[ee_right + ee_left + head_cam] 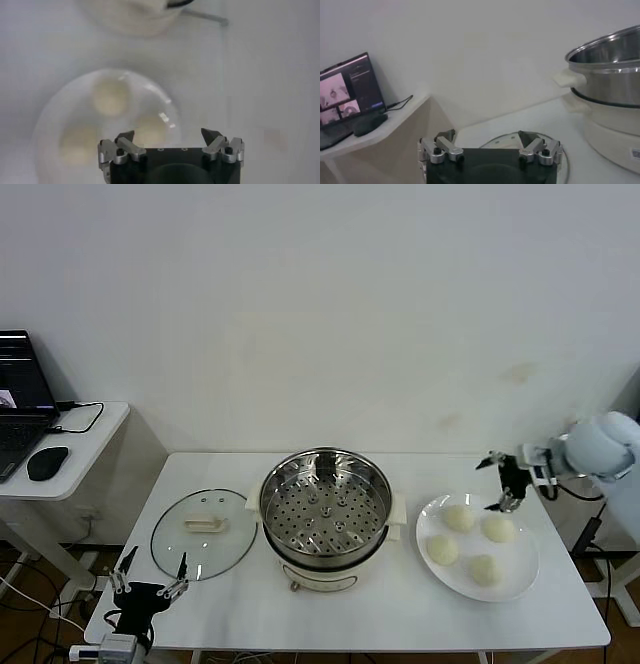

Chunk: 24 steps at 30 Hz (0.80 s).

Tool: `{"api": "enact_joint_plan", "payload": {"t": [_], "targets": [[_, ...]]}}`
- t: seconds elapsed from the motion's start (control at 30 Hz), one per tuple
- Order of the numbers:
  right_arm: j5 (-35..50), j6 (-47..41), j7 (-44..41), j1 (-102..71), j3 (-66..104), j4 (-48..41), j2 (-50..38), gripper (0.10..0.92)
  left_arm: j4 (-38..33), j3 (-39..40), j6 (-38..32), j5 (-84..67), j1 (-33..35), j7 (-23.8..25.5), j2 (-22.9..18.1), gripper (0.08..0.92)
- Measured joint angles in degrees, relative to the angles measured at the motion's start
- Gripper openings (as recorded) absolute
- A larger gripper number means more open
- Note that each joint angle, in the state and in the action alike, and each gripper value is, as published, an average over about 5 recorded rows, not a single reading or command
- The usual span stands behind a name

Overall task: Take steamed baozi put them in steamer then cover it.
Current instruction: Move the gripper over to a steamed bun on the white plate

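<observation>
While four buns sit on the white plate, right gripper hangs wide open above them, steamer in the middle, glass lid beside it, left gripper wide open near the lid.

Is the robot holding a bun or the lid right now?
No, nothing is held. The right gripper hangs open above the plate of baozi; the left gripper waits open near the cover.
</observation>
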Motion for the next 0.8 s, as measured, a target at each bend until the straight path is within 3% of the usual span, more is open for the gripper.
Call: {"api": "enact_joint_plan", "payload": {"t": [0.8], "targets": [[-8.58,1.97,2.58,0.10,-2.32,-15.92,12.92,0.823,0.37,0.13,-0.17,2.11,1.28,0.25,-1.41,0.823]]}}
